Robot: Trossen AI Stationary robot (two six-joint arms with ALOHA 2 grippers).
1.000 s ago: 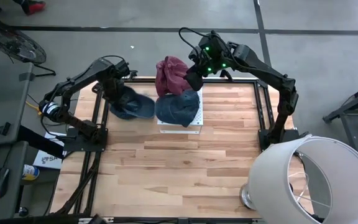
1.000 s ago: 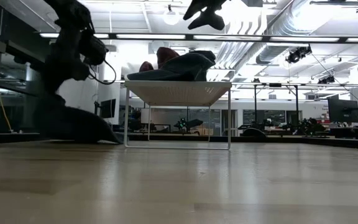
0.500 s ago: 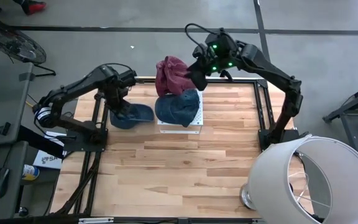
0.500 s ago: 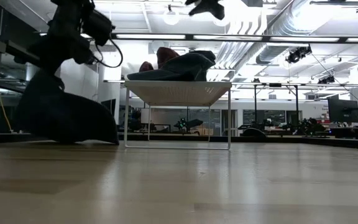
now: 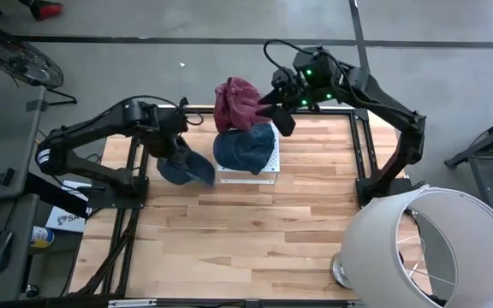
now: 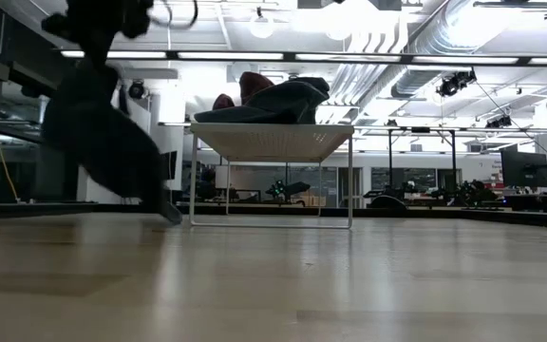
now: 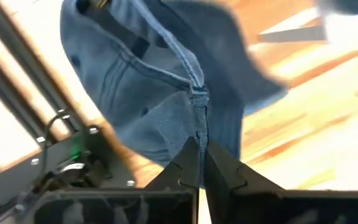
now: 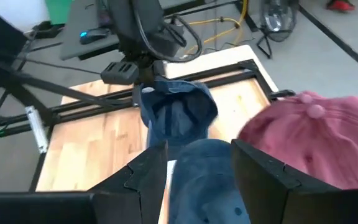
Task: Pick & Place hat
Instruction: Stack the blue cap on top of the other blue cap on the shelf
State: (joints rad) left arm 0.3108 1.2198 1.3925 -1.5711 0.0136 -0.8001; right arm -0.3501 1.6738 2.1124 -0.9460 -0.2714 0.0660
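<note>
Left gripper (image 7: 199, 163) fingers are pinched tight on the blue cap (image 5: 183, 164) at its seam, and it just droops below them, light and floppy. Right gripper (image 8: 192, 163) hovers with fingers spread, holding nothing. I'd say a stiffer edge is the better place to hold.

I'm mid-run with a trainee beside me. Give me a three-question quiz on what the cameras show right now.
1. True or false: the left gripper is shut on a blue cap.
2. How many caps lie on the white rack?
A) one B) two C) three
3. Fill in: the right gripper, open and empty, hovers beside the ____ cap.

Key: 1 true; 2 B, the red one and another blue cap; 3 red.
</note>
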